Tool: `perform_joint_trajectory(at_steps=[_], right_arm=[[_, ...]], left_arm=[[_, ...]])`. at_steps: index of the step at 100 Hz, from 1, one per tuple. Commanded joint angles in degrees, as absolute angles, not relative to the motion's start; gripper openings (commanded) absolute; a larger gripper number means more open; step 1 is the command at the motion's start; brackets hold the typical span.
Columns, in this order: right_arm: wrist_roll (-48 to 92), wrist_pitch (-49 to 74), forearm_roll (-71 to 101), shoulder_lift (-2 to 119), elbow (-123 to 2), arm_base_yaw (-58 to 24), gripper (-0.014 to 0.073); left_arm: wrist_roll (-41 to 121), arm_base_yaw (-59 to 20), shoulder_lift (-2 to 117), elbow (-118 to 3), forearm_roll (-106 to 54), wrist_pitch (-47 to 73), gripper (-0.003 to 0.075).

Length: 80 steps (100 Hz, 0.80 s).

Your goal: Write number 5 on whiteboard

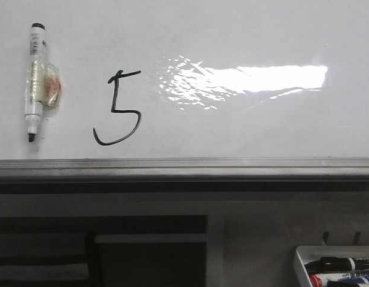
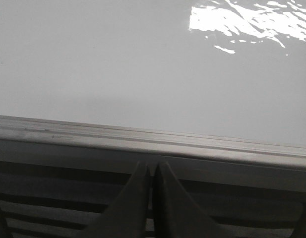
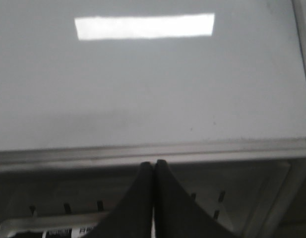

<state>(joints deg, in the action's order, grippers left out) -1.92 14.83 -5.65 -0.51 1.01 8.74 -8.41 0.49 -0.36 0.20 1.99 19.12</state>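
A thin black number 5 (image 1: 117, 109) is drawn on the glossy whiteboard (image 1: 232, 36), left of the bright light patch. A white marker with a black tip (image 1: 34, 81) lies on the board left of the digit, tip toward the ledge, with a clear tape wad stuck to it. The whiteboard also shows in the left wrist view (image 2: 118, 64) and in the right wrist view (image 3: 143, 84). My left gripper (image 2: 152, 166) is shut and empty, below the grey ledge. My right gripper (image 3: 153, 163) is shut and empty, also just below the ledge. Neither gripper shows in the front view.
A grey metal ledge (image 1: 184, 167) edges the board's lower side. A small white tray (image 1: 304, 263) with several markers stands at the lower right; its rim also shows in the right wrist view (image 3: 24, 225). Dark slatted shelving (image 1: 100, 245) lies below the ledge on the left.
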Motion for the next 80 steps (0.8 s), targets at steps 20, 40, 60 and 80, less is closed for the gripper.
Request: perform_joint_trajectory(at_steps=[20, 40, 60, 80], right_arm=[[0.00, 17.84, -5.71, -1.66, 2.25, 9.11, -0.0061], [0.00, 17.84, -5.71, -1.66, 2.25, 9.11, -0.0061], [0.00, 17.84, -5.71, -1.66, 2.25, 9.11, -0.0061], [0.00, 17.84, -5.71, -1.66, 2.25, 9.11, -0.0061]], left_arm=[[-8.82, 0.67, -1.92, 1.27, 2.11, 15.73, -0.0020], [-8.82, 0.67, -1.92, 1.27, 2.11, 15.73, -0.0020], [-8.82, 0.67, -1.92, 1.27, 2.11, 15.73, -0.0020], [-8.82, 0.67, -1.92, 1.27, 2.11, 15.73, -0.0020]])
